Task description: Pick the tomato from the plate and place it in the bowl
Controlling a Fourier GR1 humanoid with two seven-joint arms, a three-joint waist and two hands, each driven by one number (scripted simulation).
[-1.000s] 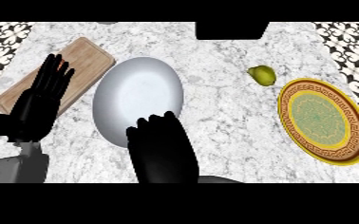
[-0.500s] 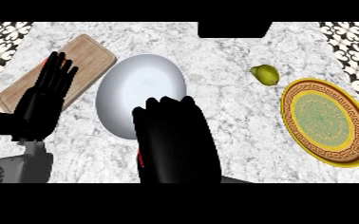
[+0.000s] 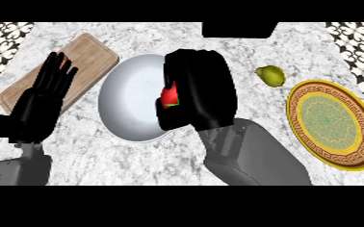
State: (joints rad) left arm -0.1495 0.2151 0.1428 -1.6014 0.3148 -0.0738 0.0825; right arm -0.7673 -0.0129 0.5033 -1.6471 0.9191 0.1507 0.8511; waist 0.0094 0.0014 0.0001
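My right robot hand (image 3: 202,94), fingers curled round the red tomato (image 3: 169,96), holds it over the white bowl's (image 3: 128,101) right rim, poised for release, while my open left robot hand (image 3: 44,96) rests above the wooden cutting board (image 3: 89,62), the patterned plate (image 3: 328,120) at right.

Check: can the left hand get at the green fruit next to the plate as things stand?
Probably not. The left hand rests open at the far left over the cutting board; the bowl and the right hand, holding the tomato, lie between it and the green fruit.
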